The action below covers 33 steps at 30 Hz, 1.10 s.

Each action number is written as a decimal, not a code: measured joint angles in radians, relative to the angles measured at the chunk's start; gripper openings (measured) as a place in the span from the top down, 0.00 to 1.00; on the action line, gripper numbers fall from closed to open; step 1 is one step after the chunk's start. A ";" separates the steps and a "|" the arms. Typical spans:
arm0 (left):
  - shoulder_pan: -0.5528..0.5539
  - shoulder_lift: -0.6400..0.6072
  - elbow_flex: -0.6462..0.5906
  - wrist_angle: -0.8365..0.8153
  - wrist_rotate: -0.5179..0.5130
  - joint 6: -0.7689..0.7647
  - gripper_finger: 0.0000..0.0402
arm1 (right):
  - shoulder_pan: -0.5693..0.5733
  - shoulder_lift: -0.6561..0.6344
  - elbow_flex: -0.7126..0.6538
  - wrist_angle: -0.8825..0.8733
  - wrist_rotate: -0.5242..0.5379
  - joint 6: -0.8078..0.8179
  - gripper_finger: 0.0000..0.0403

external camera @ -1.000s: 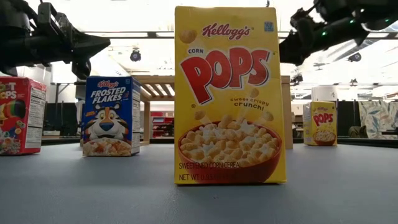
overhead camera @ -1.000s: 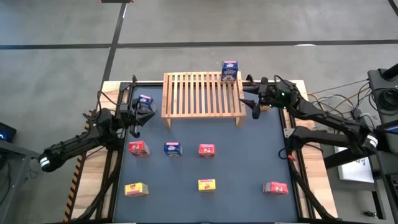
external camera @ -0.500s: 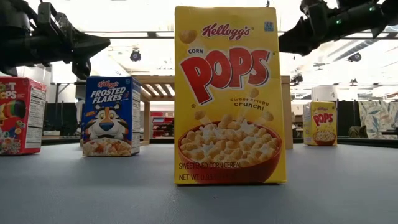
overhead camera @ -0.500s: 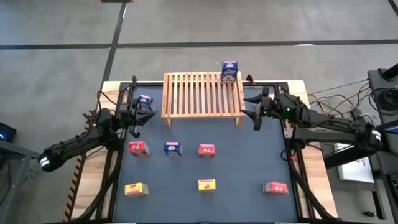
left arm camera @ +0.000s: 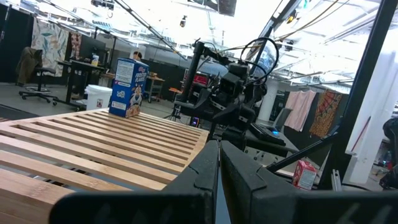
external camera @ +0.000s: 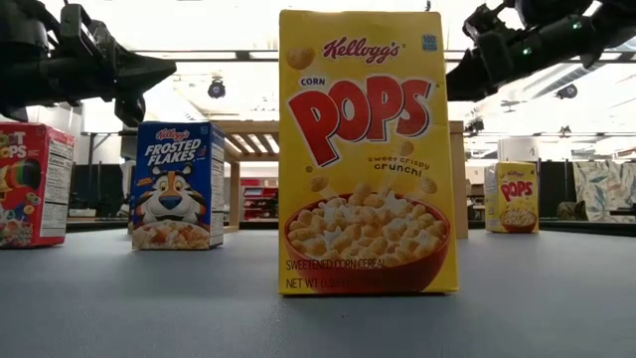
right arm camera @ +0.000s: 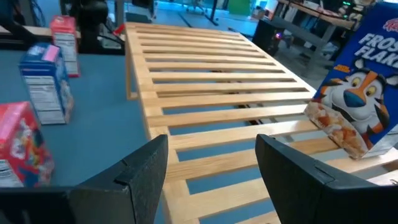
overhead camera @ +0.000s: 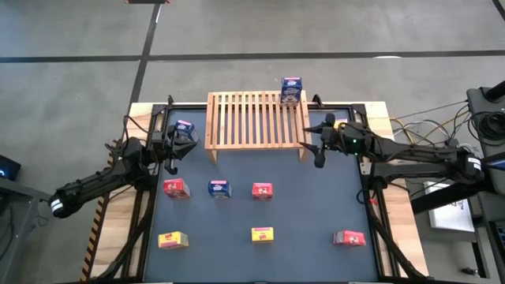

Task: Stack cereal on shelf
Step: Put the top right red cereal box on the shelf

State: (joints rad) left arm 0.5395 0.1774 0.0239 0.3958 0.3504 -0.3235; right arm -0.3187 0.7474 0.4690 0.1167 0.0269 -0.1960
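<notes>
Grey concrete floor surrounds the dark-topped table (overhead camera: 316,205), and from above we see the wooden shelf (overhead camera: 256,120) sitting at twelve o'clock on it, slats running front to back. One blue box on the shelf (overhead camera: 291,91) stands upright at the shelf's far right corner, toward one o'clock. Over at two o'clock, we have the right gripper (overhead camera: 316,142) hovering just beside the shelf's right end, its jaws apart and holding nothing; its wrist view looks across the slats with the blue box close by. At ten o'clock, the left gripper (overhead camera: 173,144) hangs beside the shelf's left end, and its wrist view shows the jaws drawn together, nothing between them. Just beyond it, a second blue box (overhead camera: 184,128) stands on the table near the shelf's left leg. Across the middle of the table we count a row of three: a red box (overhead camera: 175,188) toward nine o'clock, a blue box (overhead camera: 219,188) next to it, and another red box (overhead camera: 262,190) at the centre. Along the near edge, a yellow box (overhead camera: 173,240) lies at seven o'clock, a second yellow box (overhead camera: 263,233) at six, and a third red box (overhead camera: 349,237) at five. All six are well apart from each other.
</notes>
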 joint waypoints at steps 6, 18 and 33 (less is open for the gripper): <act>0.000 0.000 0.000 0.000 0.000 0.000 1.00 | 0.000 0.050 0.000 0.058 0.001 -0.011 0.42; 0.000 0.000 0.000 0.000 0.000 0.000 1.00 | 0.000 0.094 0.000 0.097 0.001 -0.032 0.42; 0.000 0.000 0.000 0.039 -0.011 0.000 1.00 | 0.000 0.078 0.000 0.128 0.001 -0.031 0.42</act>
State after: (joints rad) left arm 0.5396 0.1772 0.0238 0.4347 0.3393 -0.3234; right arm -0.3187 0.8254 0.4690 0.2446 0.0277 -0.2273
